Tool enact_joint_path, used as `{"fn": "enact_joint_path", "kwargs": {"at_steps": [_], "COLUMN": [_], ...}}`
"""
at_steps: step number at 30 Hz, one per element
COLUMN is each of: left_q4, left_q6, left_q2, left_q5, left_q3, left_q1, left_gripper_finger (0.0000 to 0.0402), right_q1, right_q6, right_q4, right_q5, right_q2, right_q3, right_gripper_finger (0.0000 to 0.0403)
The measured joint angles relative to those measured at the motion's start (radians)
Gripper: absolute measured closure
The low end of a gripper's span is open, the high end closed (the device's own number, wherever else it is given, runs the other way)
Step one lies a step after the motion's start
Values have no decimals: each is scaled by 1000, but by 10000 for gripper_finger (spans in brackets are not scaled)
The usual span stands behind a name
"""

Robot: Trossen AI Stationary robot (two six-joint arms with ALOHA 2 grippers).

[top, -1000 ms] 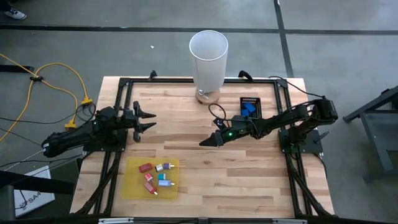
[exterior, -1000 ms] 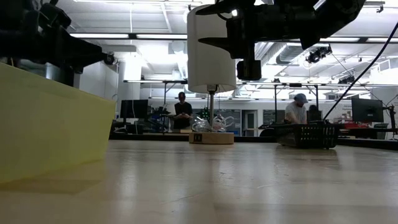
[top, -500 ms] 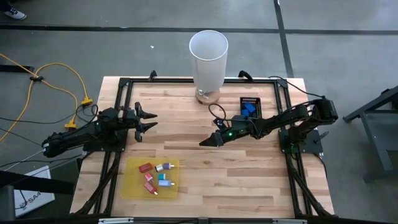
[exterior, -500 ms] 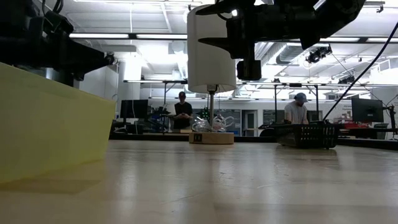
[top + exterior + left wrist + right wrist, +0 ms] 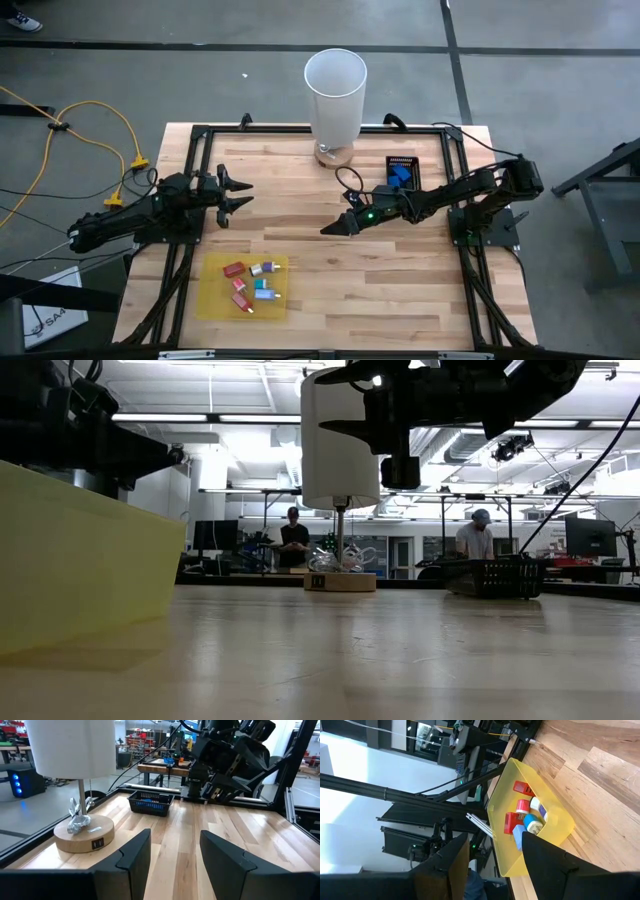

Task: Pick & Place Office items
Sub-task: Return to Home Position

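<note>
Pause: keep right gripper [image 5: 335,227], released and empty, still over middle of surface [image 5: 400,280]. Hold left gripper [image 5: 232,193], also released, at left edge. Leave office items [image 5: 252,284] in yellow bin [image 5: 206,292]; check black tray [image 5: 413,162], possibly holding blue pieces.

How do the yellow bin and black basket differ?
The yellow bin is clearly larger than the black basket. The bin lies on the table's left half, the basket on its right, by the white lamp. The bin holds red, blue and whitish pieces; the basket only blue. Both rest on the table.
</note>
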Motion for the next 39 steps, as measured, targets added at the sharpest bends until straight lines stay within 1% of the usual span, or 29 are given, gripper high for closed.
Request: {"fn": "enact_joint_path", "kwargs": {"at_steps": [5, 10, 14, 33, 36, 39], "left_q4": [30, 145, 187, 197, 198, 198], "left_q6": [31, 21, 19, 16, 16, 16], "left_q2": [0, 0, 0, 0, 0, 0], "left_q5": [11, 17, 12, 3, 3, 4], "left_q3": [-1, -1, -1, -2, -2, -2], "left_q1": [0, 0, 0, 0, 0, 0], "left_gripper_finger": [238, 238, 238, 238, 238, 238], "right_q1": [0, 0, 0, 0, -2, -10], "right_q6": [0, 0, 0, 0, -56, -206], "right_q4": [0, 0, 0, 0, 0, 0], "right_q5": [0, 0, 0, 0, 1, -10], "right_q2": [0, 0, 0, 0, 0, 0], "right_q3": [0, 0, 0, 0, 0, 0], "right_gripper_finger": [233, 233, 233, 233, 233, 233]}}
